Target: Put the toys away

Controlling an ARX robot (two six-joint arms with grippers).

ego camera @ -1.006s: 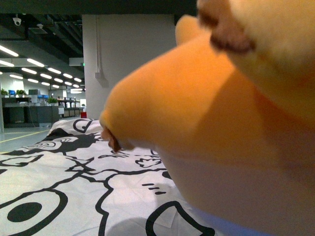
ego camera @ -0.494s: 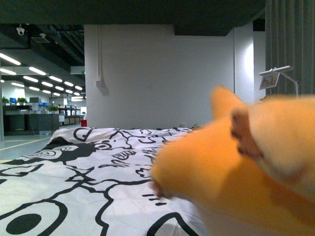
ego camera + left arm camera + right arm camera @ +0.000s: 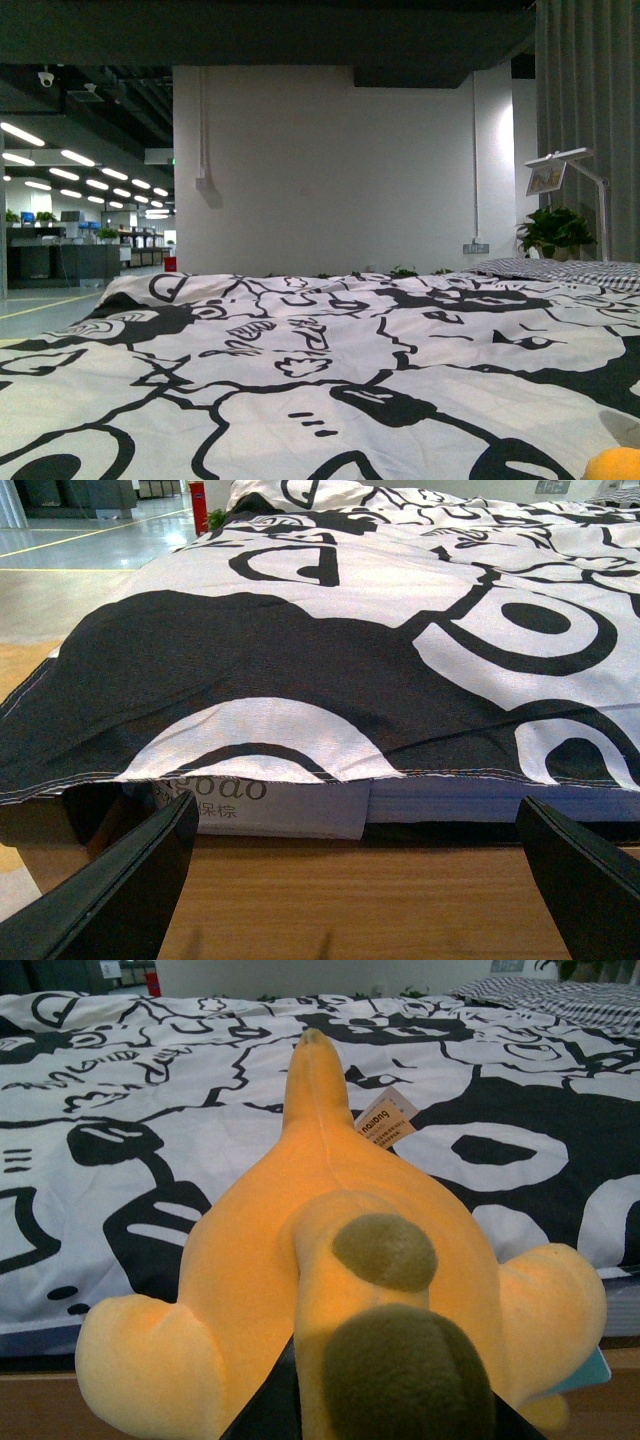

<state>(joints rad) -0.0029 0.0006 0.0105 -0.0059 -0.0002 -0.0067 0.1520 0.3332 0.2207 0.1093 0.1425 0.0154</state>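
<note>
The yellow-orange plush toy (image 3: 340, 1260) lies stretched out at the near edge of the bed (image 3: 470, 802). Its long tapered end points away across the black-and-white cartoon duvet (image 3: 300, 340), and its stubby limbs stick out to either side past the mattress edge. A small tag (image 3: 385, 1120) sticks out beside its body and rests on the duvet. Two dark olive patches sit on the part nearest the camera.

The right claw (image 3: 385, 1422) is clenched on the plush toy. Dark fingers (image 3: 262, 1415) show on both sides of the toy's near end and press into it.

In the front view only a rounded orange bit of the toy (image 3: 615, 466) shows, low at 5 o'clock.

The left claw (image 3: 345, 900) is released, with its two black fingers (image 3: 110, 890) spread wide and nothing between them. It faces the side of the bed, where the duvet hangs over a white mattress label (image 3: 270, 805) above a wooden board (image 3: 420, 872).

Beyond the bed stands a white wall (image 3: 330, 170), with a potted plant (image 3: 555, 230) at 3 o'clock.
</note>
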